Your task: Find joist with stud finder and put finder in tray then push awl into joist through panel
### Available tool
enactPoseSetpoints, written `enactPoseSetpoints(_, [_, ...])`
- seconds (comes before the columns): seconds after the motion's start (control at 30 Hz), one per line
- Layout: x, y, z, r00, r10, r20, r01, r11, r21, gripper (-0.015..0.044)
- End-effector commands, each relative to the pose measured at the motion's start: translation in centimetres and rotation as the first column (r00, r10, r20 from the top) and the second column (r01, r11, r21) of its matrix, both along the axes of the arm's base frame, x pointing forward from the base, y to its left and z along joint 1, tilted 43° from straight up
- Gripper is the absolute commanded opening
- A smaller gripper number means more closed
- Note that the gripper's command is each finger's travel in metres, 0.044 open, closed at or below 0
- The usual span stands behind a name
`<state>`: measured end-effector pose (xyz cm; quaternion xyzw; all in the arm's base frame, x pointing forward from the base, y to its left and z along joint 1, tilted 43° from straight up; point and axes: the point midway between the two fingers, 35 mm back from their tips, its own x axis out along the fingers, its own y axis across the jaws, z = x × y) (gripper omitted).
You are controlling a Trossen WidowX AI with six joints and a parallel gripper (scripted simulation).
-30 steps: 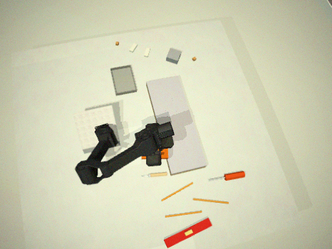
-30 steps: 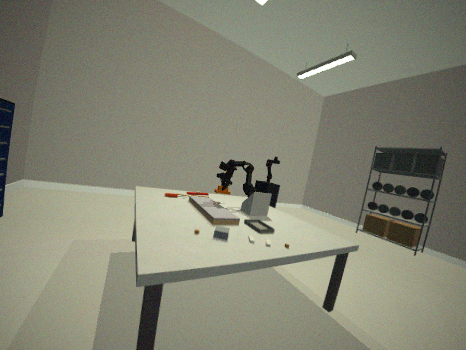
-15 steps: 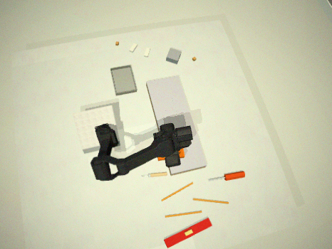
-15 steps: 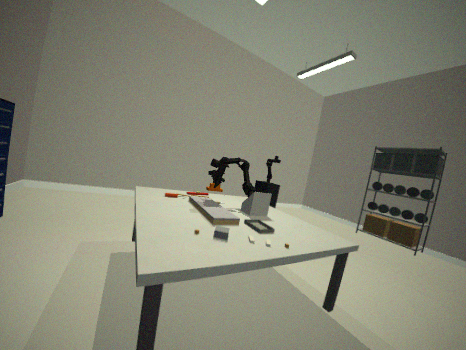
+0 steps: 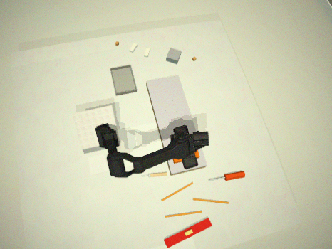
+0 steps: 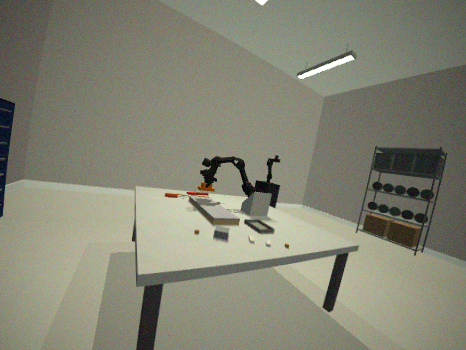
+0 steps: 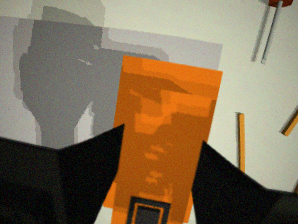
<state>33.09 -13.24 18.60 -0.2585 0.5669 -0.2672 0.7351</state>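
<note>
Overhead, pincer [image 5: 186, 158] [image 6: 205, 183] [image 7: 160, 133] grasping orange stud finder [image 5: 178, 160] [image 6: 205, 188] [image 7: 162, 110] above floor panel's [image 5: 169, 96] [image 6: 212, 211] [image 7: 200, 50] end.

From where I stand, the black arm [image 5: 157, 161] [image 6: 227, 159] rises from its base end, bends at a high elbow, and reaches outward in an arch, its forearm angling down toward the far end. The wrist [image 5: 182, 144] [image 6: 207, 172] is turned so that the jaws [image 5: 185, 154] [image 6: 205, 184] point down, held up above the tabletop. The two dark fingers stand partly apart, one on each side, closed on what is between them, their inner edges facing each other and their tips about level.
</note>
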Motion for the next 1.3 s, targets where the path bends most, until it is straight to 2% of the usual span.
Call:
enactPoseSetpoints(0.0, [0.8,0.0,0.4,1.000,0.017,0.008,-0.017,1.000,0.002,0.0000])
enactPoseSetpoints(1.27, [0.5,-4.2,-4.0,1.000,0.017,0.009,-0.017,1.000,-0.001,0.0000])
